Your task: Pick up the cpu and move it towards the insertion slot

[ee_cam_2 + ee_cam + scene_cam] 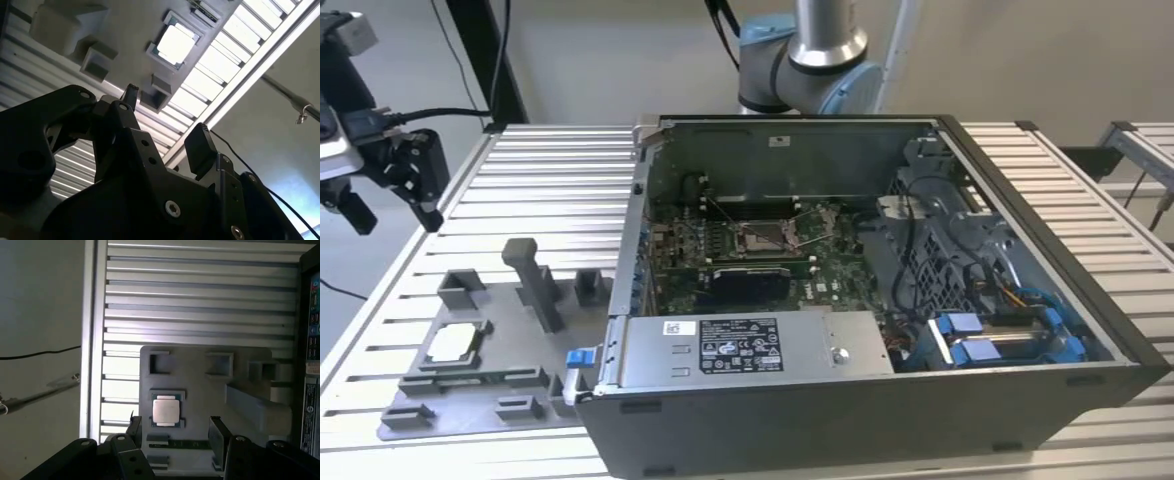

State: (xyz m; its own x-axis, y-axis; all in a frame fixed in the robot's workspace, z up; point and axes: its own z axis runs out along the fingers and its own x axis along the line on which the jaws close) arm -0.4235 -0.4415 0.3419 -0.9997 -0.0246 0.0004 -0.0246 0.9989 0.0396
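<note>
- My gripper hangs wide open and empty, above the cpu without touching it.
- The cpu lies flat in a grey tray on the table.
- The slot sits well apart, inside the case.

A ribbed aluminium table of long parallel slats carries two things. An open computer case stands on it, filling the middle and the 3 o'clock side in the exterior view. A flat grey plate with raised blocks and square pockets lies on the slats at 9 o'clock of the case, just beside its wall. Bare slats lie at 12 o'clock of the plate.
</note>
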